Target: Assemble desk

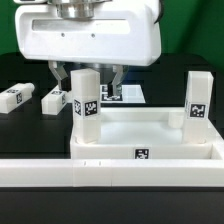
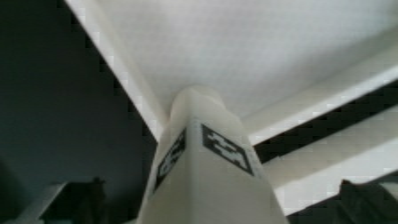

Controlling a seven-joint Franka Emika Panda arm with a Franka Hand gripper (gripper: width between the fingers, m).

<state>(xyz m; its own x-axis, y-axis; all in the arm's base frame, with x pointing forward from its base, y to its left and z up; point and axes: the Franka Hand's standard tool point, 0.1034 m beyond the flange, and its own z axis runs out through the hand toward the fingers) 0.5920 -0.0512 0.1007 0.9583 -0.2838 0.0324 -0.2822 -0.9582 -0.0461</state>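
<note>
The gripper (image 1: 86, 82) is spread wide, its fingers flanking but clear of the upright leg (image 1: 85, 108) standing in the tabletop (image 1: 110, 150) corner socket.

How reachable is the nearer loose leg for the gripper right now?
Probably yes: the jaws stand open, holding nothing, and that loose leg lies uncovered on the table beside the upright leg the gripper straddles.

I take this for a robotics lab test bench: a matte black table (image 1: 25, 130) before a plain green backdrop (image 1: 10, 25), white legs (image 1: 85, 85) bearing black-and-white square tags (image 1: 90, 108), and a long white low wall (image 1: 110, 175) along the near side.
</note>
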